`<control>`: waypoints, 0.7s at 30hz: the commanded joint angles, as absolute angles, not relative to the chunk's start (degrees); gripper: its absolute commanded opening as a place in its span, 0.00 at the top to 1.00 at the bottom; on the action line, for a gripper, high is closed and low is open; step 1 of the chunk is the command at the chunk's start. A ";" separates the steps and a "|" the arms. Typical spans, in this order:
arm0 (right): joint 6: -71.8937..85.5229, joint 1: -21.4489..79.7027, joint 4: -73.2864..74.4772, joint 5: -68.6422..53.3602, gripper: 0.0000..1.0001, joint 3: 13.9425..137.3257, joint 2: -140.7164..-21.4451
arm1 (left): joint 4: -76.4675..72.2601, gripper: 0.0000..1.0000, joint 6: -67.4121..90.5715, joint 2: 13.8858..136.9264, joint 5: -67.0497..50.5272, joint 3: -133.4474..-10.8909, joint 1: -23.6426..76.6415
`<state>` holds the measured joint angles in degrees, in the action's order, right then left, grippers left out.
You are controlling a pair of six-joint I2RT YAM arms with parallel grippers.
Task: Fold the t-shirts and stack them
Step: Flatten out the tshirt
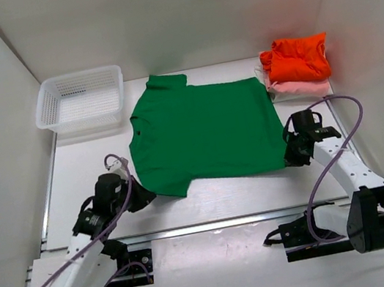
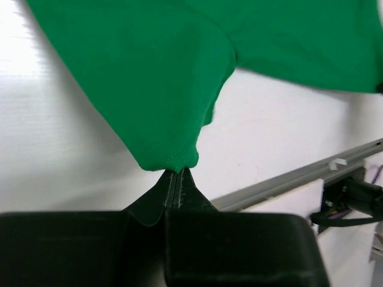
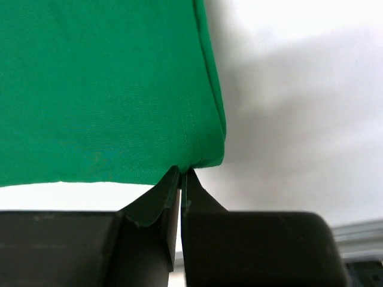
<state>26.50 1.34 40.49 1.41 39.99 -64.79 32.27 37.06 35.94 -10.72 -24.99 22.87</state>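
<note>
The bright green t-shirt [image 1: 205,134] lies spread on the table's middle, collar toward the left. My left gripper [image 1: 141,195] is shut on the tip of its near-left sleeve [image 2: 170,156]. My right gripper [image 1: 289,158] is shut on the hem at its near-right corner [image 3: 197,156]. The orange t-shirt [image 1: 300,57] lies folded on top of the pale pink t-shirt [image 1: 299,86] at the far right.
A white mesh basket [image 1: 82,100] stands at the far left. White walls close in the table on the left, back and right. A metal rail [image 1: 214,225] runs along the near edge, with the arm bases on its near side.
</note>
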 commanded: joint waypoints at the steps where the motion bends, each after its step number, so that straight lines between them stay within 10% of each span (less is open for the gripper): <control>1: 25.84 1.92 47.01 0.53 1.00 40.87 -63.63 | 41.64 1.00 38.06 30.24 -12.04 -28.12 20.05; 21: 21.89 2.90 58.55 -5.70 1.00 45.79 -60.54 | 38.33 1.00 37.35 32.95 -13.82 -40.52 17.31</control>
<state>24.73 2.68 59.40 -3.92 42.57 -57.82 43.57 38.37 29.65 -15.99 -39.18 17.45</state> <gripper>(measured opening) 0.007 0.026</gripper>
